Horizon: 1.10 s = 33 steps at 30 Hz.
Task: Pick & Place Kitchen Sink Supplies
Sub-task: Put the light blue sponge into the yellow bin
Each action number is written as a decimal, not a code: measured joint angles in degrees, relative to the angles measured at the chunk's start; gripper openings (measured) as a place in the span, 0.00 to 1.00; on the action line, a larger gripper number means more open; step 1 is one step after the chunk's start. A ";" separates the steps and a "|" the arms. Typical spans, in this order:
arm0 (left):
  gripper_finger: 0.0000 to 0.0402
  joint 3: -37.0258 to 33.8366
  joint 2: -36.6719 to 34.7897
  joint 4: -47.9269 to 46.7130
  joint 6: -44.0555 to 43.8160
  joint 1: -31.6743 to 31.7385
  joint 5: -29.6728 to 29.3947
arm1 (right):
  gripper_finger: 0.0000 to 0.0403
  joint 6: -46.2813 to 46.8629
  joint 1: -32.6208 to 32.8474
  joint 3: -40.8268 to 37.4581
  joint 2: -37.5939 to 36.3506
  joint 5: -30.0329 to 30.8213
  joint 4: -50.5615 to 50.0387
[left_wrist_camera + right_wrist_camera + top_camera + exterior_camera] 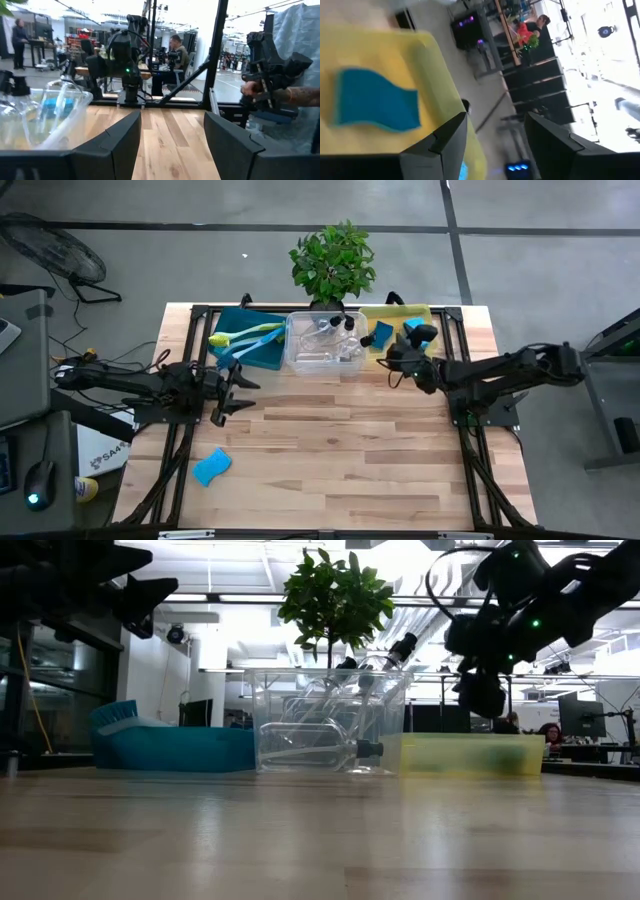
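On the pale wooden plank table (330, 440), three bins sit in a row along the far edge in front of a potted green plant (333, 262). The flat teal bin (262, 356) holds a long-handled yellow-green dish brush (245, 334) and a long-handled blue dish brush (232, 351). The clear plastic bin (300, 360) in the middle holds clear plastic bottles with black pump tops (335, 337) lying jumbled together. The shallow yellow bin (400, 313) holds a wavy-edged blue sponge (375, 102) lying flat on its floor. The right claw (394, 361) hangs above the near edge of the yellow bin, its dark fingers (445, 145) spread and gripping nothing. The left claw (226, 390) hangs over the table just in front of the teal bin, fingers (117, 145) spread and empty. Another wavy-edged blue sponge (211, 466) lies alone on the table's near left part, well apart from the bins.
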 joint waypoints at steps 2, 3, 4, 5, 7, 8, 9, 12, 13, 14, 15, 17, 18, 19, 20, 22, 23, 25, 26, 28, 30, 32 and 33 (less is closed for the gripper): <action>0.52 0.04 0.00 -0.55 -0.96 -0.02 0.38 | 0.48 3.30 1.57 0.00 0.00 0.00 -0.02; 0.52 0.06 0.02 -0.74 -1.23 -0.02 0.38 | 0.48 4.96 2.36 0.00 0.00 0.00 -0.02; 0.52 0.06 0.00 -0.90 -1.58 -0.02 0.42 | 0.48 6.68 3.18 0.00 0.00 -0.02 -0.02; 0.52 0.06 0.01 -0.95 -1.96 -0.02 0.60 | 0.48 8.57 4.00 0.00 0.00 -0.13 -0.04; 0.52 0.07 0.00 -0.95 -2.52 -0.02 1.24 | 0.48 13.30 5.64 0.79 0.00 -0.96 -1.87; 0.52 0.07 0.00 -0.95 -2.82 -0.01 1.77 | 0.48 16.32 6.48 1.65 0.00 -1.60 -3.53; 0.52 0.08 0.00 -0.95 -3.07 -0.02 2.20 | 0.48 19.70 7.31 2.65 0.00 -2.60 -5.52; 0.52 0.08 0.00 -1.11 -3.95 -0.02 2.35 | 0.48 29.61 9.62 6.06 -0.02 -6.88 -12.44; 0.52 0.08 0.00 -1.26 -3.95 -0.02 2.39 | 0.48 32.46 10.36 7.28 -0.02 -8.30 -14.94; 0.52 0.08 0.00 -1.37 -3.95 -0.02 2.59 | 0.48 35.18 11.16 8.47 -0.02 -9.46 -17.31; 0.52 0.08 0.00 -1.43 -3.95 -0.02 2.78 | 0.48 37.71 11.95 9.67 -0.02 -10.42 -19.73; 0.52 0.08 0.00 -1.43 -4.08 -0.02 3.59 | 0.48 42.58 13.63 11.94 -0.02 -11.79 -24.88; 0.52 0.08 0.00 -1.43 -4.16 -0.02 3.81 | 0.48 45.20 14.46 13.03 -0.02 -12.39 -27.54; 0.52 0.08 0.00 -1.49 -4.17 -0.02 3.83 | 0.48 47.73 15.26 14.10 -0.02 -13.10 -30.16; 0.52 0.08 0.00 -1.61 -4.17 -0.02 3.83 | 0.48 50.37 16.04 15.17 -0.02 -13.74 -32.92; 0.52 0.08 0.00 -1.76 -4.17 -0.02 3.83 | 0.48 55.90 17.49 16.98 -0.02 -15.51 -37.94; 0.52 0.08 0.00 -1.78 -4.17 -0.02 3.83 | 0.48 58.48 18.13 17.61 -0.02 -16.85 -39.90; 0.52 0.13 0.00 -1.97 -4.17 -0.02 3.83 | 0.48 62.66 19.38 18.32 -0.02 -20.24 -42.43; 0.52 0.51 0.00 -2.88 -4.20 -0.02 3.83 | 0.48 64.28 19.97 18.44 -0.02 -22.08 -43.06; 0.52 2.20 0.07 -5.74 -4.73 -0.02 3.77 | 0.48 67.17 21.12 18.32 -0.02 -25.27 -42.95; 0.52 5.01 0.04 -11.19 -5.38 -0.02 3.25 | 0.48 69.67 22.18 17.99 -0.02 -27.52 -42.94; 0.52 8.40 0.20 -18.37 -5.64 -0.02 1.99 | 0.48 71.79 23.14 17.77 -0.02 -28.78 -43.43; 0.52 10.07 0.35 -21.83 -5.94 -0.02 1.51 | 0.48 72.85 23.58 17.77 -0.02 -29.07 -43.65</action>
